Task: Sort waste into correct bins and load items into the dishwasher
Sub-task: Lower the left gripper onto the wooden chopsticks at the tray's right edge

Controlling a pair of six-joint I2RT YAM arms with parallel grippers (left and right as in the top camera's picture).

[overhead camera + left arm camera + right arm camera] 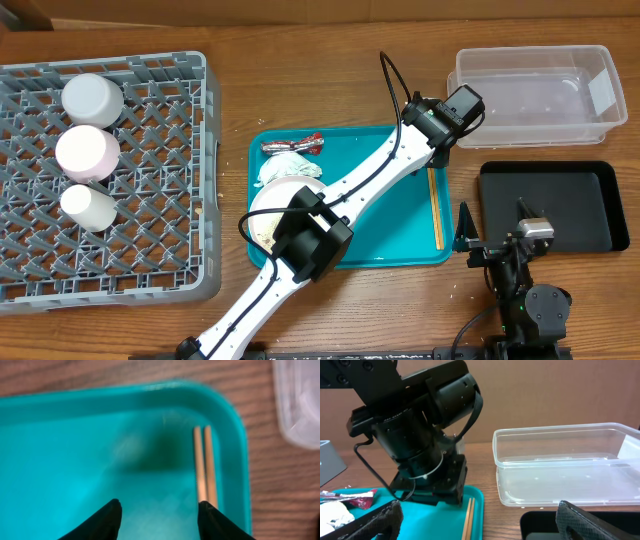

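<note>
Black fingertips [112, 516] of the left claw [159, 512] stand apart and empty over the smooth teal tray [60, 450], with two wooden sticks [205, 465] just beside one tip. The crinkled red-and-silver wrapper [291, 146] and crumpled napkin [288, 168] lie at the tray's opposite end. The right claw [480, 517] gapes wide near the clear tub [565, 465].

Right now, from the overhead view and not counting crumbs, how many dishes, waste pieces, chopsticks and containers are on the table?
Dishes in rack: 3
Plate on teal tray: 1
Waste: 2 (wrapper, napkin)
Chopsticks: 2
Containers: 4 (rack, teal tray, clear tub, black tray)
Total: 12
</note>
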